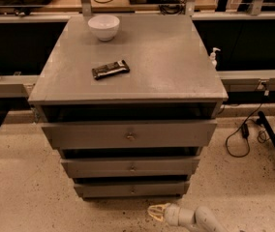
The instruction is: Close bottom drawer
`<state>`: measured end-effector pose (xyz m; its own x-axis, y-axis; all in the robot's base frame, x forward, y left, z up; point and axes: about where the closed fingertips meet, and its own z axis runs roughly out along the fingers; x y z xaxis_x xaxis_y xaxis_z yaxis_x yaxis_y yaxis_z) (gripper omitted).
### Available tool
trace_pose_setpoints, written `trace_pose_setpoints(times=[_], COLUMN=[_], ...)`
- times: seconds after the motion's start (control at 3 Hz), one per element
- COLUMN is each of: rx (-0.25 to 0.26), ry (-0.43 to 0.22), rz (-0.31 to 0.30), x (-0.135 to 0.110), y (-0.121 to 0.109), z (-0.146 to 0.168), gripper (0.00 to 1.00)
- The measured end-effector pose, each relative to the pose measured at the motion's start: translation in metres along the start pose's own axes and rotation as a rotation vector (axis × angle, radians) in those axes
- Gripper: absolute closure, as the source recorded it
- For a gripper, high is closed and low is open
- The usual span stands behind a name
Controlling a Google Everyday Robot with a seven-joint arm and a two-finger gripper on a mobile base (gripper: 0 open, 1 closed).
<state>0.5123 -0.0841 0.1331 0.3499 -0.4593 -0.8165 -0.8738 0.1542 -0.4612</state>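
While your gripper (pixel 153 211) hangs low over the speckled floor (pixel 26 187) at the frame's bottom edge, its fingers (pixel 160 207) look slightly open at the tips, though the view's poor. It's near but clear of the bottom drawer (pixel 108 190), lowest of the three fronts. Above: middle drawer (pixel 94 168), top drawer (pixel 89 135). On the cabinet top (pixel 176 66): dark snack bar (pixel 110 69), then a white bowl (pixel 103 27) at the back.

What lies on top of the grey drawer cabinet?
A white bowl at the back left and a dark wrapped bar nearer the front. What they cover is hidden. The claw is down low, in front of the bottom drawer.
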Motion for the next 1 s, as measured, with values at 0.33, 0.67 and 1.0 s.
trace_pose_setpoints(times=[0.33, 0.67, 1.0], rx=[-0.002, -0.04, -0.065], ry=[-0.007, -0.075, -0.048], rz=[0.002, 0.027, 0.001], x=[0.001, 0.006, 0.021], y=[0.006, 0.01, 0.004], z=[0.001, 0.013, -0.019], gripper=[0.53, 0.65, 0.89])
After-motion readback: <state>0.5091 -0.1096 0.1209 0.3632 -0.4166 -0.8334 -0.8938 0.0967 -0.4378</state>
